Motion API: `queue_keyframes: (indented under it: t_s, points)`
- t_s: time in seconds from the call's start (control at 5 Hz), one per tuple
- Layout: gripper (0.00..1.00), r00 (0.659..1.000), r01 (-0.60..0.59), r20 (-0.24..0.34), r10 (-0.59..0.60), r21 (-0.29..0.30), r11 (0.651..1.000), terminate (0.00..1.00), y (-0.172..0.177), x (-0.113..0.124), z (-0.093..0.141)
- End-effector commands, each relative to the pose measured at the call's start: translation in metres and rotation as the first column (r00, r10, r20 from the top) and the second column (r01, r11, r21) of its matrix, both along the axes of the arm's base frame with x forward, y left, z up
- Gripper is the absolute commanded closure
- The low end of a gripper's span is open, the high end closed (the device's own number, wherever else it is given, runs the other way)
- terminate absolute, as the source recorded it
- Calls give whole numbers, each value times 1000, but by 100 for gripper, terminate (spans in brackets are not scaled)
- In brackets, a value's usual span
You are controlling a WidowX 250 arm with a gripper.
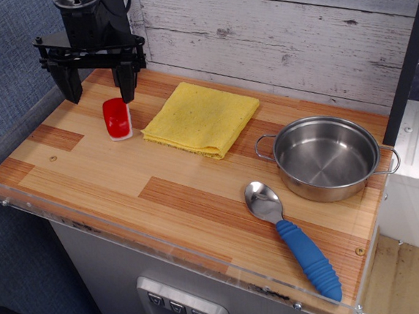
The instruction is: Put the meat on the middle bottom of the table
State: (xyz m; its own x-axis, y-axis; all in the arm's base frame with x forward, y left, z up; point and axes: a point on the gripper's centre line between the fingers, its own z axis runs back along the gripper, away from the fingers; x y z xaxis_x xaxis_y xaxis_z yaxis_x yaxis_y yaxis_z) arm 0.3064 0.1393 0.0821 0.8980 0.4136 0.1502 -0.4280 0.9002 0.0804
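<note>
The meat [116,118] is a small shiny red piece with a white bottom edge. It lies flat on the worktop [123,181], near the back left corner. The worktop is made of light wood planks with darker brown patches. It has a clear plastic rim along its edges.

Folded yellow cloth [201,119] lying flat toward the back, near the weathered white plank wall [293,25]. Right of it, a steel pot [327,158] with two small loop handles, standing upright, nothing inside. Just in front of the pot, a spoon [294,240] with shiny bowl and ribbed blue handle, angled toward the near right corner. Blue textured wall [9,49] at left.
</note>
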Motion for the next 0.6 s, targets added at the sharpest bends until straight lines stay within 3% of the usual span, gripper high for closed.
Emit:
queue_keyframes:
  t_s: [0.0, 0.2, 0.4]
  points:
    - [0, 994, -92, 56, 93, -8, 996, 0, 19, 7, -9]
    - [0, 994, -113, 12, 113, -4, 994, 0, 21, 11, -18]
    - [0, 983, -179, 34, 180, -15, 984, 0, 23, 14, -27]
